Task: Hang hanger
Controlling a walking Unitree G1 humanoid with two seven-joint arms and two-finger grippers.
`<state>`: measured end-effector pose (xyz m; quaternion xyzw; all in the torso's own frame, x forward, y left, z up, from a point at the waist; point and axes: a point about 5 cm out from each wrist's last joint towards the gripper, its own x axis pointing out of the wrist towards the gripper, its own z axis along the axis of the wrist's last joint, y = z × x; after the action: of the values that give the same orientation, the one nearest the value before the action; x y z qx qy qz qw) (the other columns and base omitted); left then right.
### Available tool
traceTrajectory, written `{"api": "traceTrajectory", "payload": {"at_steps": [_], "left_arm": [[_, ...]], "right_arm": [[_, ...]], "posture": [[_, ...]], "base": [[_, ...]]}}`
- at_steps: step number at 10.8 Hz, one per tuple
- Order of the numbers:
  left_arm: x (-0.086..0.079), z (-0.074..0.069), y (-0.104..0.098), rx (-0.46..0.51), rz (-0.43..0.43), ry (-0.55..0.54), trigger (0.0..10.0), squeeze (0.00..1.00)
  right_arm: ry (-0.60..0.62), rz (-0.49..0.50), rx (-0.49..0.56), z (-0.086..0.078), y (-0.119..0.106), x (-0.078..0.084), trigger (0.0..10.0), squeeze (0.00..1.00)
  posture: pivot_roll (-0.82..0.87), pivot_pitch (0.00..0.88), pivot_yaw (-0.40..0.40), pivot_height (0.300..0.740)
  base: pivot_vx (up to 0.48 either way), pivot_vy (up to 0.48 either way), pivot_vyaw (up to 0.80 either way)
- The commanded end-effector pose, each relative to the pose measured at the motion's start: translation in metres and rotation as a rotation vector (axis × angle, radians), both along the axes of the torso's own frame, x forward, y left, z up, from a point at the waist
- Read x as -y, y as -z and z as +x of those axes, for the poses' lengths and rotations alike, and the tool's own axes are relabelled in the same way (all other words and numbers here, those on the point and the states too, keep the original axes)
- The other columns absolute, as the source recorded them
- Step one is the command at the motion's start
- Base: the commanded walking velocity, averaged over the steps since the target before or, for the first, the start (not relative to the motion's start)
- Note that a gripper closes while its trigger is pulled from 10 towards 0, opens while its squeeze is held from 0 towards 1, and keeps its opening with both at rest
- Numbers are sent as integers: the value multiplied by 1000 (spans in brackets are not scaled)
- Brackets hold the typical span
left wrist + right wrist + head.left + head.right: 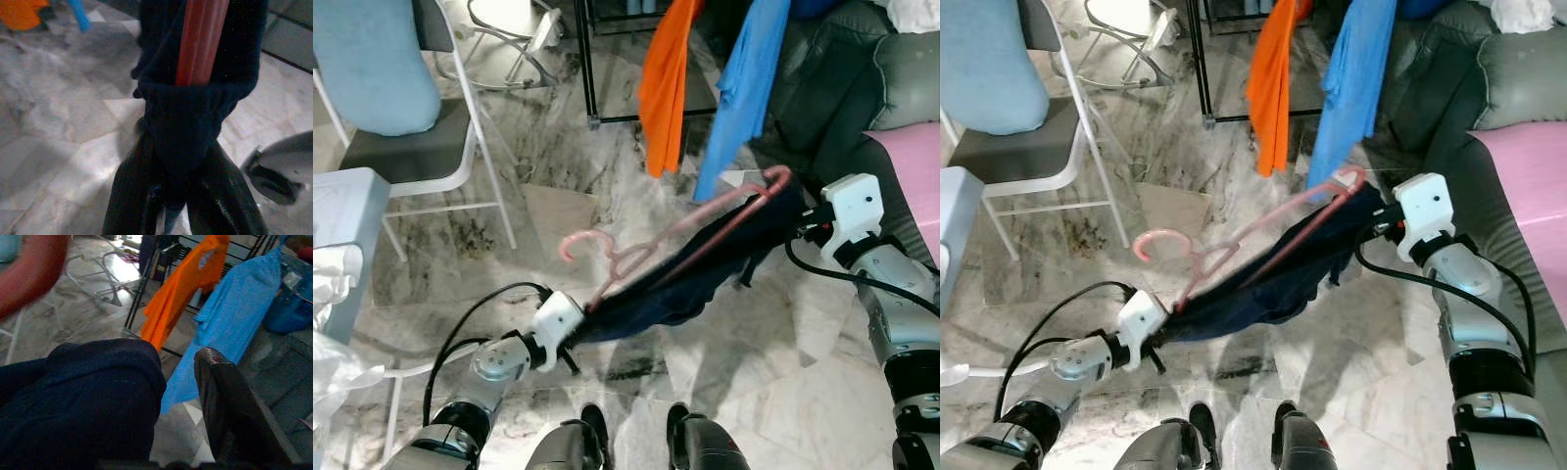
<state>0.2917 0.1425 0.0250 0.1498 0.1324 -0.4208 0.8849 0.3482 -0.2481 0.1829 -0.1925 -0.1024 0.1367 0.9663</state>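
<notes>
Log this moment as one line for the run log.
stage: carrying | left pincer: shut on navy garment | right pincer: holding garment's other end | pink hanger: not hung

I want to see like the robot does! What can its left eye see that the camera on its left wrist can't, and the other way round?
Left eye alone: the hanger's pink hook, the white folding chair, the dark sofa and the right gripper at the far end of the garment.

Left wrist alone: a close look at the left gripper's fingers pinched on the navy cloth with the hanger's bar inside.

Both: the navy garment, the pink hanger, the marble floor, and the orange shirt and blue shirt.
</notes>
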Motion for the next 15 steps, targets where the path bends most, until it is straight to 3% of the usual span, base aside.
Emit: {"api": "traceTrajectory", "payload": {"at_steps": [1, 4, 5, 7, 10, 12, 13, 15], "left_arm": [[-23, -26, 28, -143, 87, -23, 0, 0], [-22, -36, 35, -165, 104, 44, 0, 0], [-23, -42, 39, -170, 153, 98, 0, 0], [-26, -49, 45, -177, 223, 133, 0, 0], [-33, -50, 52, -158, 415, 149, 0, 0], [-36, -49, 54, -159, 472, 127, 0, 0], [-42, -49, 57, -163, 544, 91, 0, 0], [-52, -43, 58, -147, 607, -34, 0, 0]], "right_arm": [[116, 32, 133, -1, -32, 24, 0, 0], [263, 112, 150, 4, -47, 45, 0, 0], [287, 181, 157, 6, -54, 50, 0, 0], [210, 146, 179, 11, -72, 35, 0, 0], [195, 118, 226, 12, -106, 35, 0, 0], [171, 53, 236, 10, -114, 30, 0, 0], [162, 38, 245, 7, -117, 30, 0, 0], [107, 45, 255, 3, -118, 22, 0, 0]], "posture": [[-192, 298, 60, 740], [-193, 305, 60, 740], [-193, 309, 59, 740], [-196, 314, 59, 740], [-205, 311, 64, 740], [-212, 308, 67, 740], [-213, 305, 66, 740], [-207, 304, 67, 740]], "base": [[0, 0, 0], [0, 0, 0], [0, 0, 0], [0, 0, 0], [0, 0, 0], [0, 0, 0], [0, 0, 0], [0, 0, 0]]}}
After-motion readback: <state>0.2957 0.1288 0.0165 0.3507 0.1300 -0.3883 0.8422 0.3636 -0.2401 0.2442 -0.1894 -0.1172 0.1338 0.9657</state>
